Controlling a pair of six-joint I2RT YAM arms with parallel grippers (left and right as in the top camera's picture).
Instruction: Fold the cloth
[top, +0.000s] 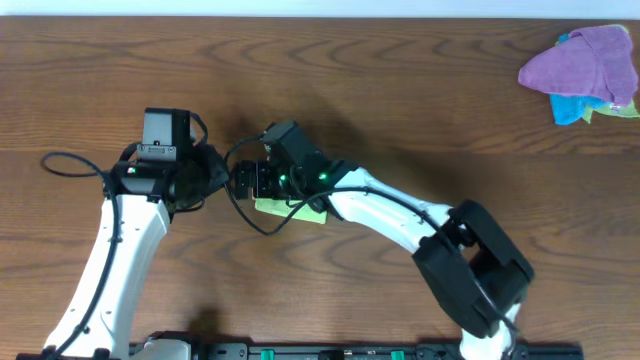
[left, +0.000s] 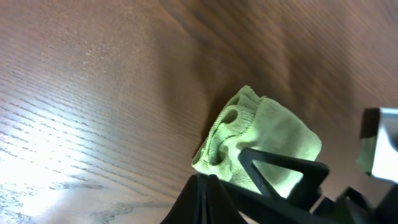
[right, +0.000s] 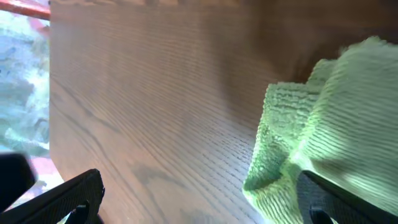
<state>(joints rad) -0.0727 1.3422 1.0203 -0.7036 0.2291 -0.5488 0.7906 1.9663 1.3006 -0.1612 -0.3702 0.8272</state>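
A small green cloth (top: 292, 210) lies bunched on the wooden table, mostly hidden under my right arm in the overhead view. In the left wrist view the green cloth (left: 273, 134) sits just beyond my left gripper (left: 207, 186), whose fingers are pressed together at the cloth's near edge; nothing shows between them. My right gripper (right: 202, 196) is open wide. Its right finger is over the green cloth (right: 329, 106) and its left finger is over bare wood. In the overhead view the left gripper (top: 226, 180) and right gripper (top: 250, 182) nearly meet.
A pile of other cloths (top: 585, 65), purple over blue, lies at the far right corner of the table (top: 420, 90). Cables loop around both wrists near the green cloth.
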